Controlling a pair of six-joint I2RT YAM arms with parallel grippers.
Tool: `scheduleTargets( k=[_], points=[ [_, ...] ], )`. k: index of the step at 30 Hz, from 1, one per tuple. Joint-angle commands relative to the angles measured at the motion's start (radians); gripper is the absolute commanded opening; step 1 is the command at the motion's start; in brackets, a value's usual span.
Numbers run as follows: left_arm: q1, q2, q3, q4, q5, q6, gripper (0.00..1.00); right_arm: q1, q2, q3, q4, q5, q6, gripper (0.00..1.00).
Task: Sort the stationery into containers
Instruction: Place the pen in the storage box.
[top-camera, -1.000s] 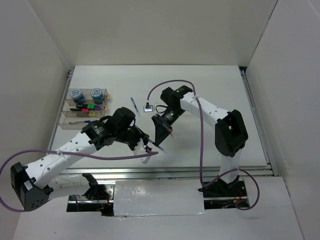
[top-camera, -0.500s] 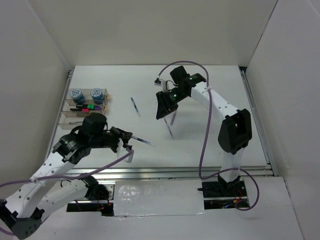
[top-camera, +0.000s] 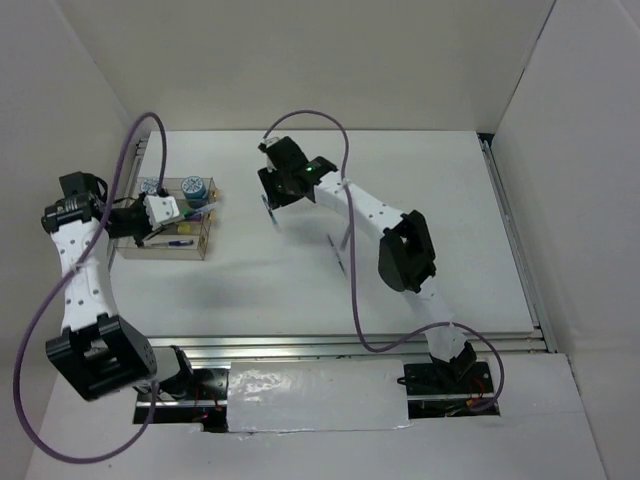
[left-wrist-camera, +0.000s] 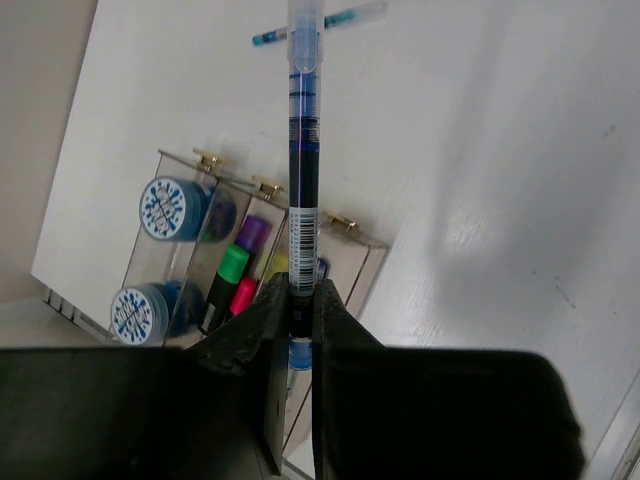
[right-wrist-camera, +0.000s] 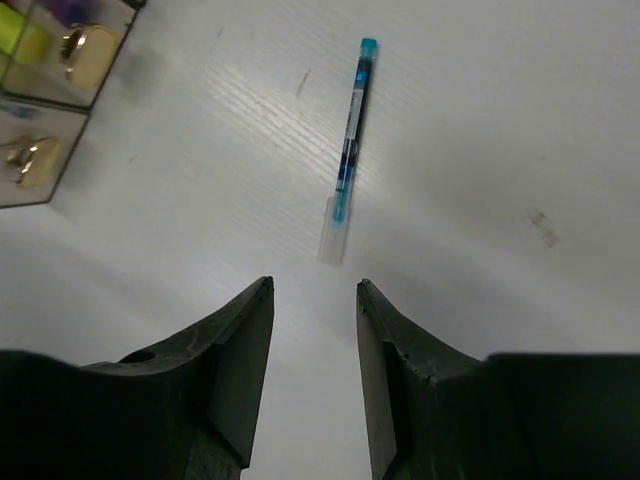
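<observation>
left pincer (left-wrist-camera: 303, 300): clenched tight on the held pen (left-wrist-camera: 303, 180). It's gripped low on the barrel, right by the barcode label.
held pen: a thin blue one. Most of the barrel is stuck out straight ahead of the fingertips, and a short blue stub can be seen behind them.
organizer box (left-wrist-camera: 365, 255): found right under and just ahead of the left pincer, clear walls with little brass hinges. From the top view the pincer is parked over its near side.
tubs: two round blue-white ones (left-wrist-camera: 165, 208) (left-wrist-camera: 137, 310), seated in the compartments off to the left of the pincer.
highlighters: green (left-wrist-camera: 233, 265), pink (left-wrist-camera: 243, 297), purple (left-wrist-camera: 254, 233) and yellow (left-wrist-camera: 275, 265) caps are packed together in the middle compartment, just left of the held pen's barrel.
right pincer (right-wrist-camera: 315, 287): released, jaws spread apart, nothing caught between them. It's hung above the table (right-wrist-camera: 500, 120), not touching it as far as can be told.
loose pen (right-wrist-camera: 347, 150): laid flat on the table just ahead of the right pincer's fingertips, roughly lined up with the gap. Its clear cap end is pointed back at the pincer and its teal tip away.
box corner from the right wrist: only glimpsed far off to the upper left, well apart from the loose pen.
</observation>
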Motion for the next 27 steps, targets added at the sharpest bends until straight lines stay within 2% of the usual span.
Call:
scheduleTargets(
  k=[1, 5, 10, 19, 27],
  points=[
    [0.067, 0.112, 0.103, -0.138, 0.143, 0.120, 0.00, 0.035, 0.084, 0.096, 0.062, 0.202, -0.024, 0.46],
    [0.129, 0.155, 0.117, -0.135, 0.127, 0.177, 0.00, 0.050, 0.160, 0.124, 0.074, 0.259, -0.033, 0.51],
    [0.147, 0.140, 0.068, -0.123, 0.103, 0.227, 0.00, 0.050, 0.216, 0.139, 0.090, 0.233, -0.034, 0.52],
    [0.170, 0.139, 0.059, -0.086, 0.083, 0.194, 0.00, 0.052, 0.256, 0.150, 0.085, 0.161, -0.070, 0.48],
    [0.183, 0.174, 0.091, -0.073, 0.065, 0.151, 0.00, 0.053, 0.308, 0.165, -0.019, 0.078, -0.102, 0.41]
  ],
)
